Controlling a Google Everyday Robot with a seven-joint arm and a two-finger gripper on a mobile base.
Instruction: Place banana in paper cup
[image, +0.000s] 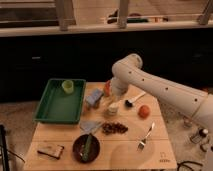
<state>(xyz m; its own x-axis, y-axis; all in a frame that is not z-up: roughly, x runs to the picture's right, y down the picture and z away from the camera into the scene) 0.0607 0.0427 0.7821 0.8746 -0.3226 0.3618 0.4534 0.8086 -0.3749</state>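
No banana shows; near the frame's centre is the paper cup (112, 111) — a short cream cup on the wooden table (125, 150). The gripper (115, 100) hangs over that cup — its fingers' state I cannot tell.

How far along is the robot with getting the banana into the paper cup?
Nearly finished, by the look of it. The gripper hangs right above the paper cup near the table's middle. No banana lies elsewhere on the table, though none is clearly visible in the cup. Left: confirming the drop and pulling away.
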